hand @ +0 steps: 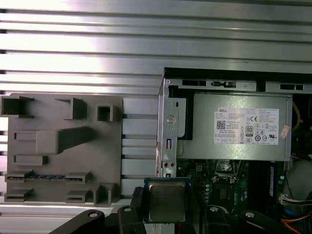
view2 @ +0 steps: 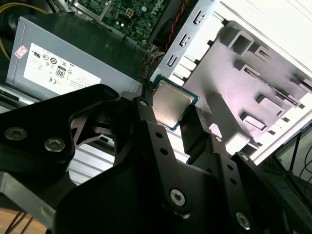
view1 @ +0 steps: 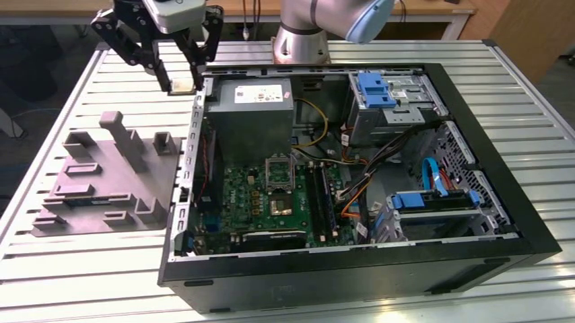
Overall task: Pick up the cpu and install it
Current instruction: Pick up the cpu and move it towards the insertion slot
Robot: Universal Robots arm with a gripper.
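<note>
The cpu [view2: 173, 103] between the fingers [view2: 157, 136]

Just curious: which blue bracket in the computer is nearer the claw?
The blue bracket level with the power supply; the second blue bracket sits diagonally across the case from the gripper.

Your cpu [hand: 166, 201] has a dull silvery metal top; the gripper [view2: 170, 106] is matt black; the table [view1: 81, 282] ribbed bare metal; the fixture [view1: 99, 182] matt grey plastic.

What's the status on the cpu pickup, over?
End effector shut on the cpu. Cpu outside the case wall, by the power supply. That wall stands between cpu and motherboard.
</note>
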